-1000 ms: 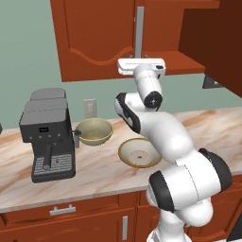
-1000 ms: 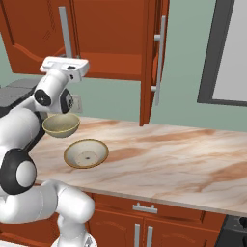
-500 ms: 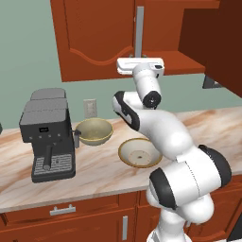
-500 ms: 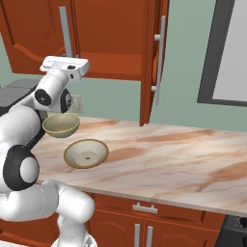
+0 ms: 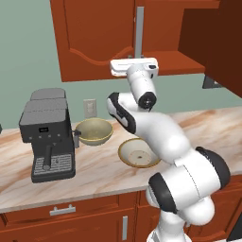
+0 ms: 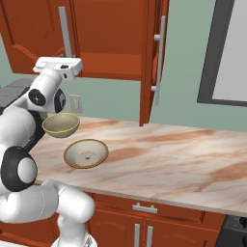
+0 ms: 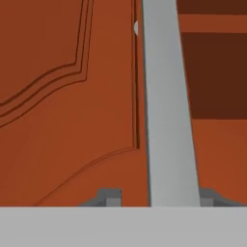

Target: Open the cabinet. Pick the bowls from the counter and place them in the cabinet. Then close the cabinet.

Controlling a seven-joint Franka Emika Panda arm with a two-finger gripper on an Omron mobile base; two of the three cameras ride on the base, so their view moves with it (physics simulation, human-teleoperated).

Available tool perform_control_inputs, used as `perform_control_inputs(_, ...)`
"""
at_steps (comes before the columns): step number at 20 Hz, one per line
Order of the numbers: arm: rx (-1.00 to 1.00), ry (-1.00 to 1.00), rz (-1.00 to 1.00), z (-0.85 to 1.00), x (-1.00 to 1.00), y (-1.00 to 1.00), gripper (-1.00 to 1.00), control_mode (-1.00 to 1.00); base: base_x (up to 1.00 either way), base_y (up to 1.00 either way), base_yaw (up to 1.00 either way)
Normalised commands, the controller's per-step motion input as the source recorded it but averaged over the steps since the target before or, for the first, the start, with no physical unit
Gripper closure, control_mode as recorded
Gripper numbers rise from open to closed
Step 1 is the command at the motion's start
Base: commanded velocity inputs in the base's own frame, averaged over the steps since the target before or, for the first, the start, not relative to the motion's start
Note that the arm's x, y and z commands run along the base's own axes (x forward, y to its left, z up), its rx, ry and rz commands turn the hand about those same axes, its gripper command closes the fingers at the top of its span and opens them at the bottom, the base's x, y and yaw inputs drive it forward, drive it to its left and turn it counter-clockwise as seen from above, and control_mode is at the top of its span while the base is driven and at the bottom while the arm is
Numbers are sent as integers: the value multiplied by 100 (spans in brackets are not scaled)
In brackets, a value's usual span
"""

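Right now the robot's gripper [image 7: 157, 198] is up high at the red-brown wooden wall cabinet [image 5: 99, 38], and its two little dark finger tips stand one on each side of the long silver bar handle [image 7: 166, 106] of the left door, the one that is shut. The bar goes straight up and down, and it runs right between the finger tips in the hand view. The jaws are close in around the bar, but I cannot tell if they are squeezing it yet or if there is a small gap. The bar sits at the inner edge of that door, so I think the next pull must come out toward the robot and swing the door round to the left. The other door [image 6: 153, 58] already stands open on the right. Down below, well apart from the gripper, the deep round tan bowl [image 5: 94, 131] and the wide shallow tan bowl [image 5: 138, 152] sit near each other on the beige-pink marble desk [image 6: 183, 154], beside a dark grey coffee machine [image 5: 47, 134].
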Motion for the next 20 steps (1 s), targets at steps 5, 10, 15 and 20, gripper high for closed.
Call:
perform_control_inputs(5, 0, 10, 16, 2, -23, 100, 100, -100, 0, 0, 0)
perform_control_inputs(10, 0, 8, 19, 19, -83, 100, 100, -100, 0, 0, 0)
perform_control_inputs(15, 0, 0, 9, 15, -98, 100, 100, -100, 0, 0, 0)
perform_control_inputs(20, -6, 0, 2, 1, -66, 100, 100, -100, 0, 0, 0)
